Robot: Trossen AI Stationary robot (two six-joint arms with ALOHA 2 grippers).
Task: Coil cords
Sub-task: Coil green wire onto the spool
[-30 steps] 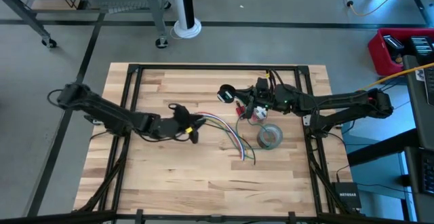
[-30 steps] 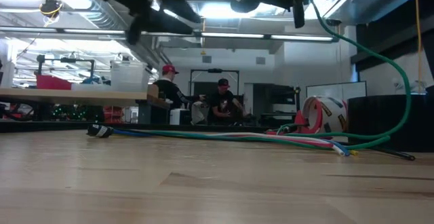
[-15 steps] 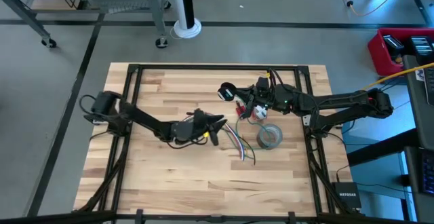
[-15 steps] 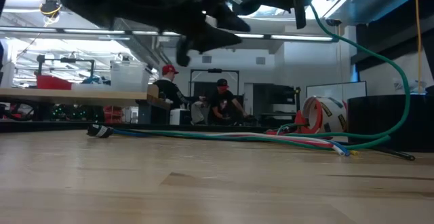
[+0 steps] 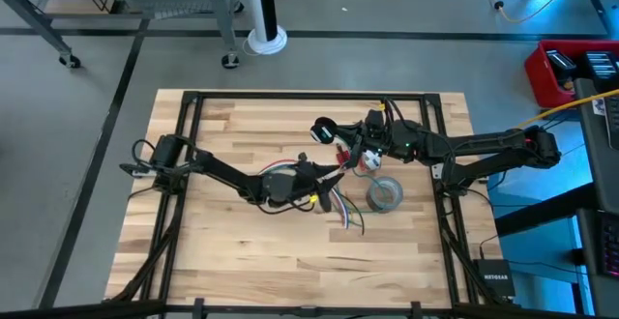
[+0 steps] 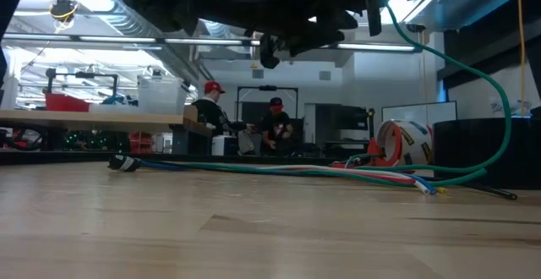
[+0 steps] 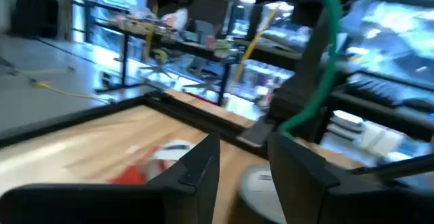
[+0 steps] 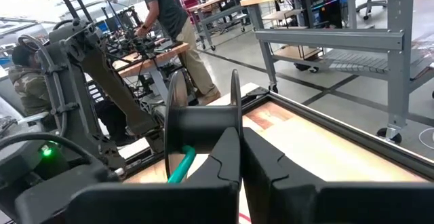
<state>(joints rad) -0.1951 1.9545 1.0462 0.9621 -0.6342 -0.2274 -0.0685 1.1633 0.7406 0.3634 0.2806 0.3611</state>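
**Cords spread mid-table, both claws up in the air**

Cords lie fanned on the table just right of centre in my overhead feed, loose ends trailing toward 5 o'clock, beside the grey tape roll. The left gripper hangs over their upper end, fingers parted, nothing between them. At 1 o'clock the right gripper has its fingers pressed together under a black spool, with a green wire drooping from there to the wood.
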